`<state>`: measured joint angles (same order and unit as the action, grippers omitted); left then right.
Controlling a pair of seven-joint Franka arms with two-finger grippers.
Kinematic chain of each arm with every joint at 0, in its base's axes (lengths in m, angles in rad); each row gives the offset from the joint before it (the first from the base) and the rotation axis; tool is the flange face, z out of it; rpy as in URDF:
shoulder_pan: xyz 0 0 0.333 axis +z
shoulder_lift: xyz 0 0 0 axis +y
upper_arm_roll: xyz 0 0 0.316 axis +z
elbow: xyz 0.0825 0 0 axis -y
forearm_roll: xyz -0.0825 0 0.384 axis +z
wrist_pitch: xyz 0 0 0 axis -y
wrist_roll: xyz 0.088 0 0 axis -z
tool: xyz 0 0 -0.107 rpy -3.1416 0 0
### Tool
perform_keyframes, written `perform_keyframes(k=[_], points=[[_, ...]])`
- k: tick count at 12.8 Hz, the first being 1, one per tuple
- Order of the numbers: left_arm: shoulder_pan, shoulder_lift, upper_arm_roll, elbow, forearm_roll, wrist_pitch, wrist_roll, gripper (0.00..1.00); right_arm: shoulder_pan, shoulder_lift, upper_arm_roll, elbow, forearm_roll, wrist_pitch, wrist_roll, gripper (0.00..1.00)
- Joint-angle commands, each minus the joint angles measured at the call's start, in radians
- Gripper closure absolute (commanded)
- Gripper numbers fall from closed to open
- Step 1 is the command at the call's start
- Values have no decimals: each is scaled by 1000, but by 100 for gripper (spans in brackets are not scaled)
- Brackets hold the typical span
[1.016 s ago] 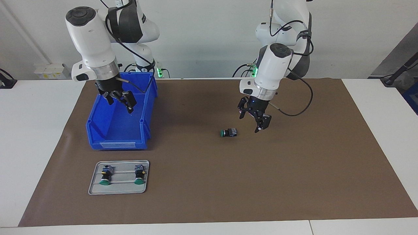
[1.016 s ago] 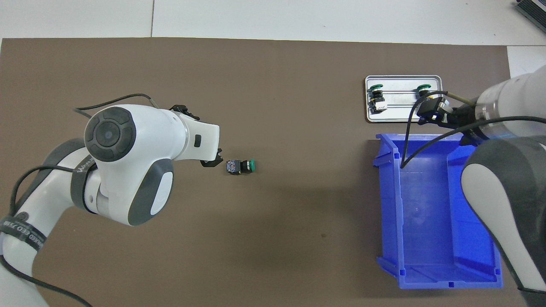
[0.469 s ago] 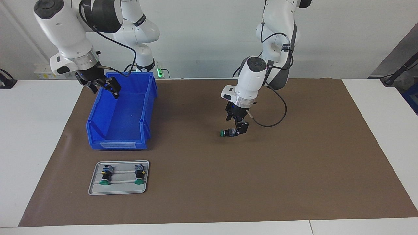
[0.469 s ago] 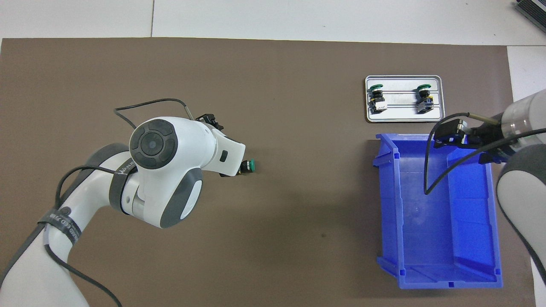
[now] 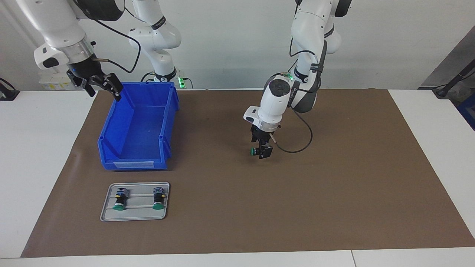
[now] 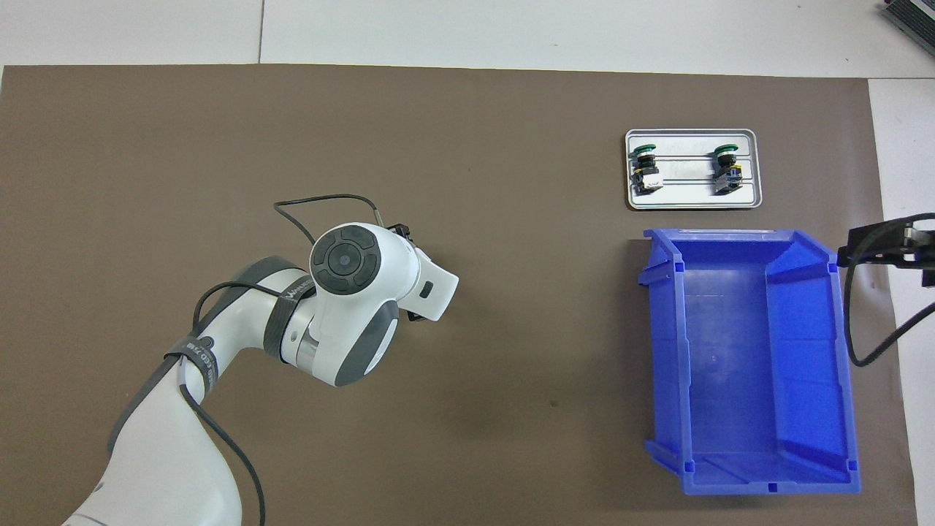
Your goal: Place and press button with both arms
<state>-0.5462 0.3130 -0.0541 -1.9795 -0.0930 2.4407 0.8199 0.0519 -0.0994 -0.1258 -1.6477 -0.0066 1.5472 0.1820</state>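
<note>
Two arms moved: left gripper [image 5: 262, 150] now straddles button [image 5: 253, 151].

An empty blue bin [image 5: 135, 129] sits on the brown mat [image 5: 334, 193], beside a metal tray [image 5: 107, 213].

White table [image 5: 44, 148] carries brown mat [image 5: 334, 193], seemingly paper
</note>
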Motion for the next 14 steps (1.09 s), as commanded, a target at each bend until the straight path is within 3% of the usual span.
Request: perform_keyframes(k=[1,8,11,14], points=[[-20,6,14,-4,-13,18,22,11,-14,61,8,97,8,-49,-35,0],[-46,23,14,-15,-14,27,18,14,-52,41,58,63,10,-50,-38,0],[-47,23,14,-19,-16,26,8,20,-83,35,97,60,11,-53,-30,0],[-58,20,14,-35,-16,27,-2,23,-20,38,44,62,10,-49,-4,0]])
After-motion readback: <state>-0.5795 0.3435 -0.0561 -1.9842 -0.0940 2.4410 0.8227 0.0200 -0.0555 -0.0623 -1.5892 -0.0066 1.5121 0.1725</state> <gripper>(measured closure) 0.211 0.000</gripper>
